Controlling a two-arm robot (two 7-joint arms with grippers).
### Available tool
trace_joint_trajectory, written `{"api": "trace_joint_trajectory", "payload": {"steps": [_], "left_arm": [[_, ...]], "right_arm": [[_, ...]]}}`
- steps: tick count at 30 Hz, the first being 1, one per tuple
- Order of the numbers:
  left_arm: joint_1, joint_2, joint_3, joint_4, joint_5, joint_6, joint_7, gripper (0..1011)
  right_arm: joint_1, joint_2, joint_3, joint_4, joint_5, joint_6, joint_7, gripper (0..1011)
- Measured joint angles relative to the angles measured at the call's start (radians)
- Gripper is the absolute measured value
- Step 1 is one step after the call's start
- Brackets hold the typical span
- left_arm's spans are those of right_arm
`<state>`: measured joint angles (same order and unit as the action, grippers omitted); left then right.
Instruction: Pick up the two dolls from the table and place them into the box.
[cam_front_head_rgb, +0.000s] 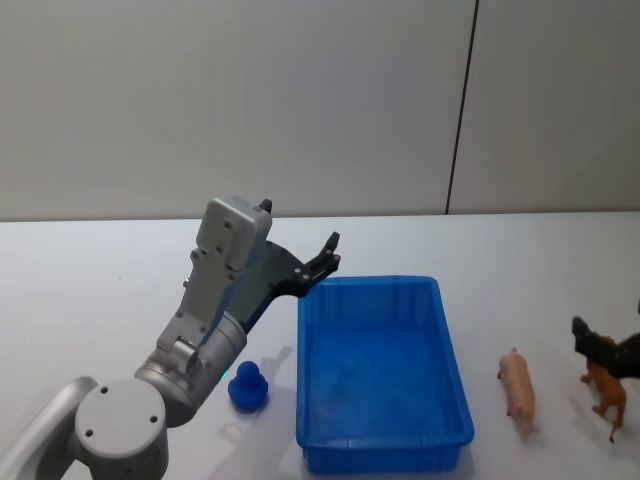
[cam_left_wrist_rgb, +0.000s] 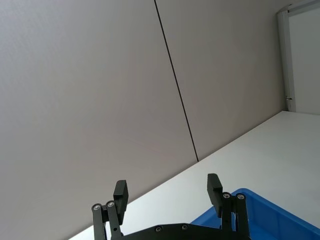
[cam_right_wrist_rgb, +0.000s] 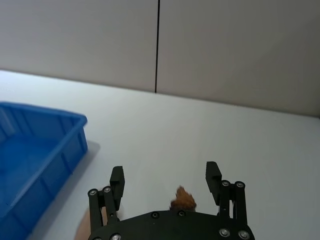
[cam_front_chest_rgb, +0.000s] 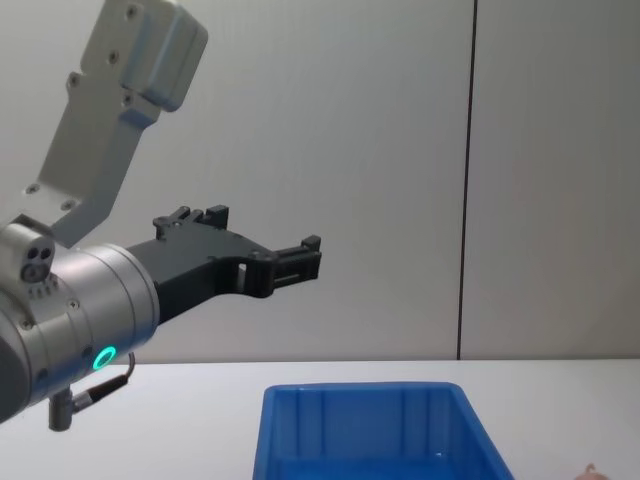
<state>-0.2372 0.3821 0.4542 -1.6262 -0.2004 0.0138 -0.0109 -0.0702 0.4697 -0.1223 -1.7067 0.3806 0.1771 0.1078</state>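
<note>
Reddish-brown doll (cam_right_wrist_rgb: 183, 199) sits below the right gripper's (cam_right_wrist_rgb: 166, 176) released jaws. It looks light and stiff, so pinch the torso. Left gripper (cam_left_wrist_rgb: 167, 187) idles, jaws released, by the box (cam_front_head_rgb: 370, 281).

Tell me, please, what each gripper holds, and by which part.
Nothing: the left gripper hangs open, and the right gripper is open by the reddish-brown doll.

The white counter (cam_front_head_rgb: 100, 270) carries a blue box (cam_front_head_rgb: 370, 281), upright, in front of the robot. Just left of the box sits a small blue toy (cam_front_head_rgb: 247, 386). Right of the box lies a pink doll (cam_front_head_rgb: 518, 390). Farther right, near it but apart, stands a reddish-brown doll (cam_front_head_rgb: 606, 392).
</note>
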Motion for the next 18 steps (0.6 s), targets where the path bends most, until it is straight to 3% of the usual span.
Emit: {"api": "trace_joint_trajectory", "payload": {"steps": [7, 18], "left_arm": [[0.0, 0.0, 0.0, 0.0, 0.0, 0.0, 0.0, 1001], [0.0, 0.0, 0.0, 0.0, 0.0, 0.0, 0.0, 1001]], "right_arm": [[-0.015, 0.023, 0.01, 0.024, -0.004, 0.056, 0.022, 1001], [-0.01, 0.024, -0.001, 0.088, -0.035, 0.121, 0.067, 1001]]}}
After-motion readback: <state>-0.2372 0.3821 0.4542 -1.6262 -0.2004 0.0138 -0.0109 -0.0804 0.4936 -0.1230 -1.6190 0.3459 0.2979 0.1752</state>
